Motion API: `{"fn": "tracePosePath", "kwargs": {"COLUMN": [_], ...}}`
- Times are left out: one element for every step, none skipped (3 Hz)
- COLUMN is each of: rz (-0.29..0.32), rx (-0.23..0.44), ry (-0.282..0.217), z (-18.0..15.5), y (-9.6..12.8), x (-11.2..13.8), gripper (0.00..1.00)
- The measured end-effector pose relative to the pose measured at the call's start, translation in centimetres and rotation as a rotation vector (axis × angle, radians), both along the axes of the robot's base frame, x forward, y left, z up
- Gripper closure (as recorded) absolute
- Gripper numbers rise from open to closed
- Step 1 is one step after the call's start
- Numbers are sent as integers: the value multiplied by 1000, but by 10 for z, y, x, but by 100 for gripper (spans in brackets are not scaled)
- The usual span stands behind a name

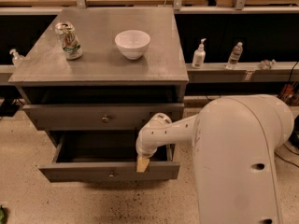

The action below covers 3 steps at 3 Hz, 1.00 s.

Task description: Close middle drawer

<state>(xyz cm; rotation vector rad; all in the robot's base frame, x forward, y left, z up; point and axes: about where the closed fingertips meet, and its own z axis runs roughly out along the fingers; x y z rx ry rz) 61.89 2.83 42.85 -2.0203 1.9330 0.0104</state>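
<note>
The middle drawer (84, 171) is pulled well out of the grey cabinet (98, 69). Its low flat front carries a tiny centre knob (111, 174), and its dark inside shows. My gripper (142, 164) reaches down from the white arm and sits at the top edge of the drawer front, right of the knob, its tan tip against the front panel. Above it is the taller-fronted drawer (70, 118) with a larger round knob (105, 119). The lowest drawer is hidden under the open one.
A white bowl (132, 43) and a drink can (68, 41) stand on the cabinet top. My large white body (238, 162) fills the right foreground. Bottles (199, 54) stand on a ledge behind, right of the cabinet. The floor is speckled.
</note>
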Motion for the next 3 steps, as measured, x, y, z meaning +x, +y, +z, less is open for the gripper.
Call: {"fn": "tracePosePath", "kwargs": {"rz": [0,0,1], "rx": [0,0,1], "ry": [0,0,0], "z": [0,0,1], "y": [0,0,0], "x": [0,0,-1], "gripper": [23,24,20]}}
